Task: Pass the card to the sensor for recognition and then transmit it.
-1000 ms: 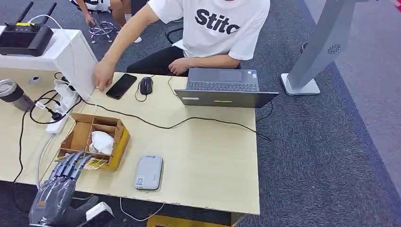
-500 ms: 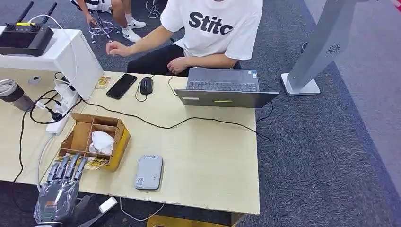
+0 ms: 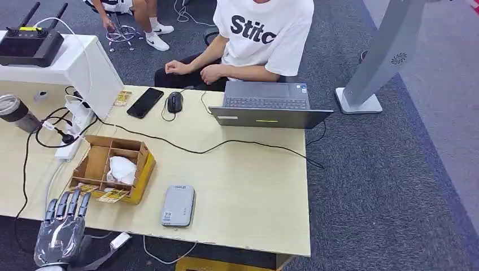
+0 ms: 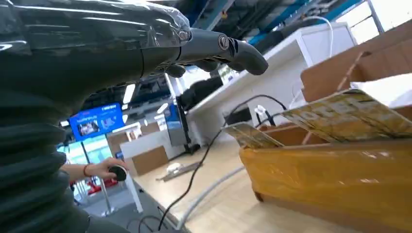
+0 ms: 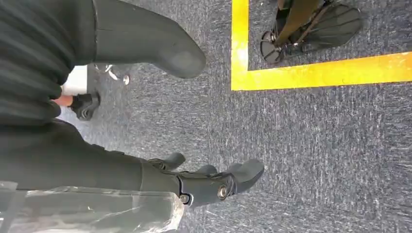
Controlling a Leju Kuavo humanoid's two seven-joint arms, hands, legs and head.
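Your robot's left hand (image 3: 61, 230) hangs off the near left edge of the pale wooden table (image 3: 248, 192), fingers straight and spread, holding nothing. Compare it with half a second ago: the fingertips then reached up to the cards at the front of the box, and now they sit lower and further left, apart from them. The seated person in the white printed T-shirt (image 3: 262, 34) has drawn the outstretched arm back to the lap.

You can see the yellow printed cards (image 3: 112, 195) lying flat at the near edge of the open brown cardboard box with dividers (image 3: 110, 166); in the left wrist view one card (image 4: 353, 115) rests across the box's yellow front wall and juts past it. The grey rounded flat sensor (image 3: 178, 205) lies just right of the box, near the table's front edge.

Your right hand (image 5: 214, 184) hangs over grey carpet (image 5: 316, 145), fingers loosely extended and holding nothing.
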